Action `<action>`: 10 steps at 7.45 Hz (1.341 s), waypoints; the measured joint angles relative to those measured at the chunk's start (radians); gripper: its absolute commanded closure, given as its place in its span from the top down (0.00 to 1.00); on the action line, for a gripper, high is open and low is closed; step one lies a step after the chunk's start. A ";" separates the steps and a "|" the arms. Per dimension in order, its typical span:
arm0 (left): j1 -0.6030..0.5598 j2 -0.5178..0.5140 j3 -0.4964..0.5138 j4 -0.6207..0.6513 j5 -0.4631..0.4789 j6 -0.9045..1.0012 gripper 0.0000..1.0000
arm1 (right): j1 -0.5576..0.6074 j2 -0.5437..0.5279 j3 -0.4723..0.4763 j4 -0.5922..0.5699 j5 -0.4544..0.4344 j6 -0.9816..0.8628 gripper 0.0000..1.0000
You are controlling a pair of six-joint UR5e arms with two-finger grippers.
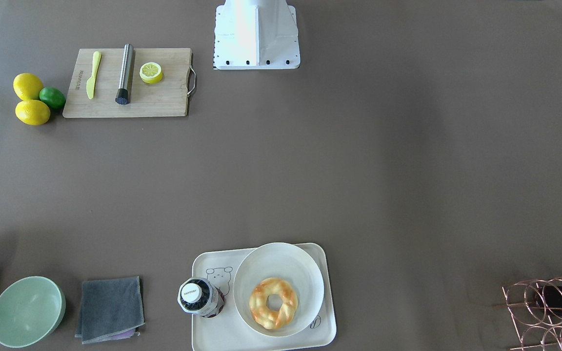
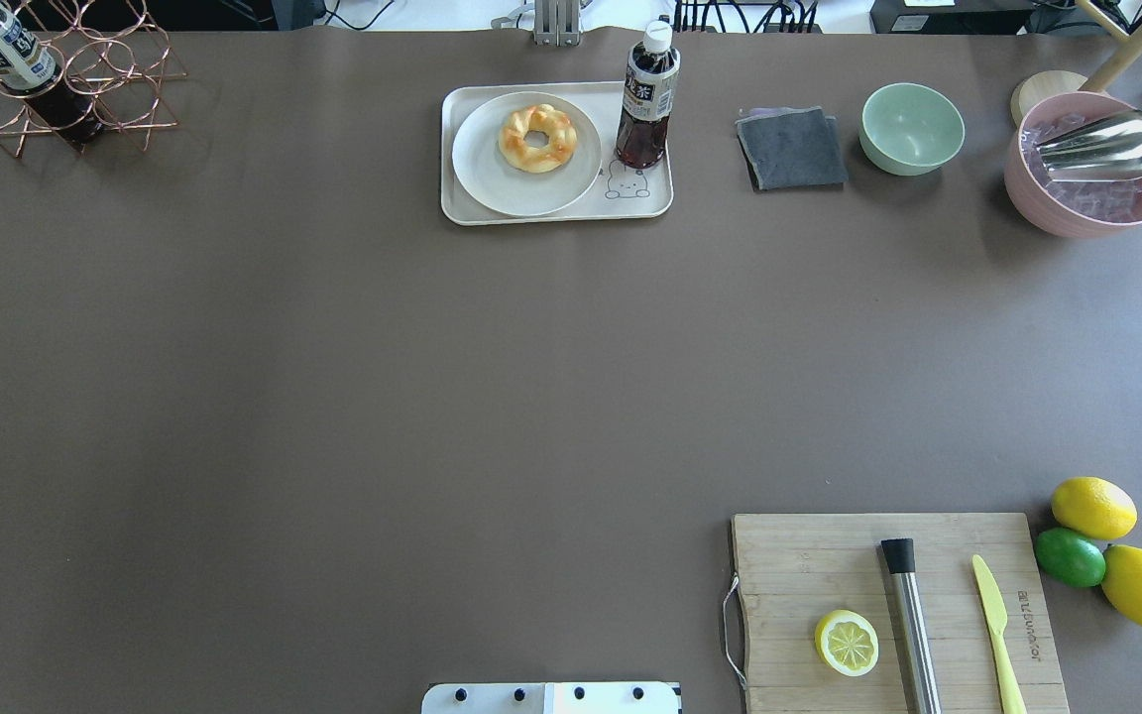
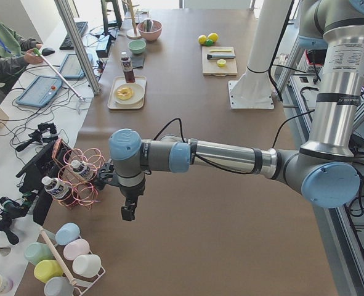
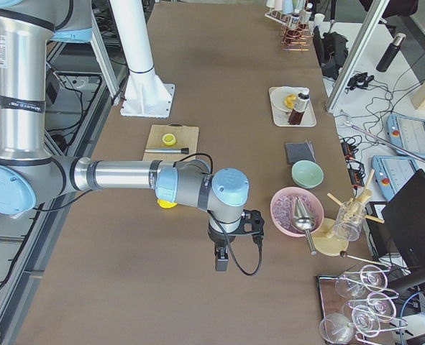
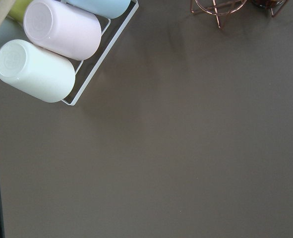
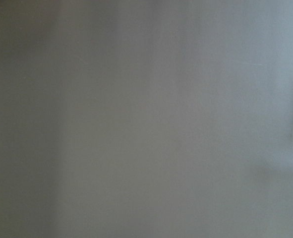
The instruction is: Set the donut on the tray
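Far left, the left jaws hang over bare desk [image 2: 333, 397] beside the copper wire rack [image 2: 65, 89]. Can't tell if they're released or clenched. Mid-desk, the donut [image 2: 535, 138] lies on a round white plate [image 2: 492, 180], and that plate sits on the tray [image 2: 556, 215], with a dark drink bottle [image 2: 646, 99] upright alongside. Far right, the right jaws hang near the pink bowl [image 2: 1047, 213], and I can't tell their state either.

Brown table [image 2: 333, 397] with tray [image 2: 650, 203], cutting board [image 2: 799, 555], grey cloth [image 2: 791, 149], green bowl [image 2: 912, 129] (lemons [image 2: 1093, 508], lime [image 2: 1070, 556] beside the board)
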 measured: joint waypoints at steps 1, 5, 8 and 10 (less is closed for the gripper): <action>-0.010 0.011 -0.004 -0.047 -0.013 0.002 0.98 | 0.006 0.009 -0.019 0.000 0.005 0.003 1.00; -0.016 0.015 0.050 -0.183 -0.020 -0.002 0.98 | 0.010 0.004 -0.008 0.013 0.033 -0.010 1.00; -0.016 0.046 0.078 -0.188 -0.021 -0.002 0.98 | 0.009 -0.014 -0.005 0.017 0.043 -0.006 1.00; -0.011 0.011 0.071 -0.053 -0.017 0.000 0.98 | 0.009 -0.020 -0.005 0.017 0.045 -0.006 1.00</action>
